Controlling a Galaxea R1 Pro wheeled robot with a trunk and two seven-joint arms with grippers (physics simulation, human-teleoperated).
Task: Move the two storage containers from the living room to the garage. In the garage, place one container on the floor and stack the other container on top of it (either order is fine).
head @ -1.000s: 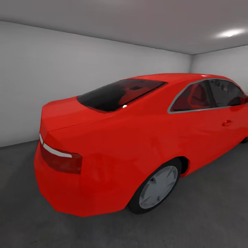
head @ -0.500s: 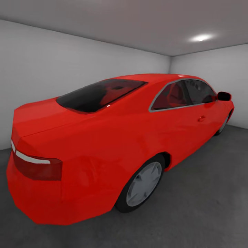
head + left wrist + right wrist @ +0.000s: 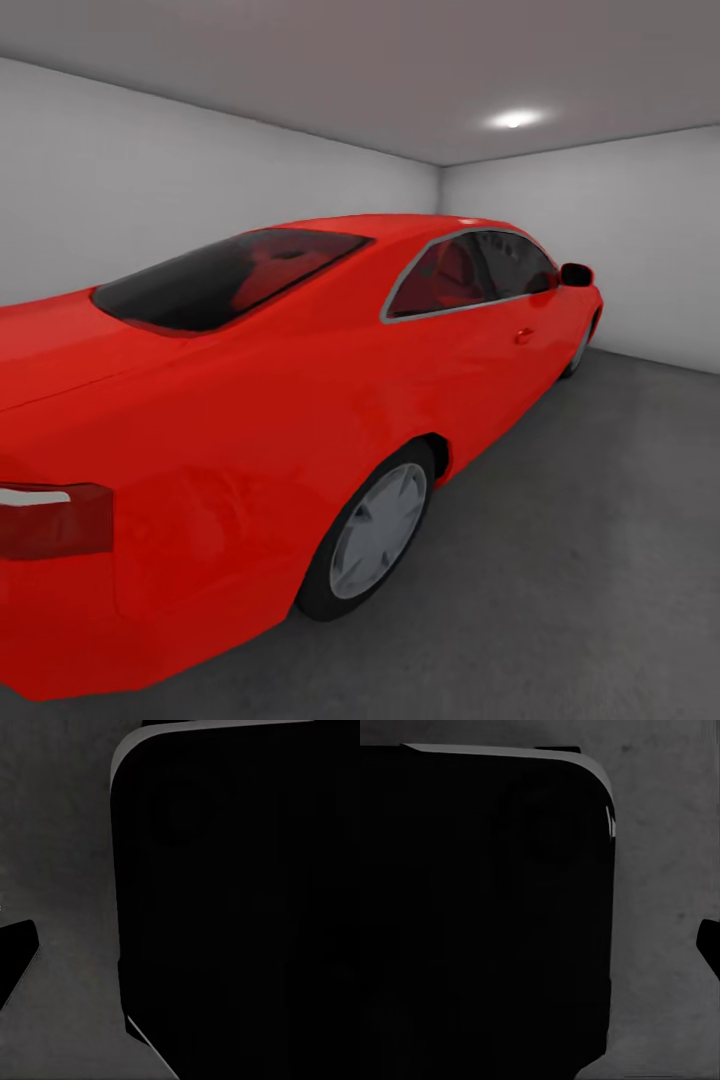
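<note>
I see a glossy red car (image 3: 300,400) at my ten o'clock, with dark tinted windows (image 3: 220,275), a silver-grey wheel (image 3: 378,530) in a black tyre, pale grey walls (image 3: 150,180) and dark grey mottled floor (image 3: 580,560).

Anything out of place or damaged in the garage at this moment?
Nothing stands out. The red car sits level on the grey concrete floor, bodywork unmarked, walls bare. Both wrist views show a dark shape over the floor.
</note>
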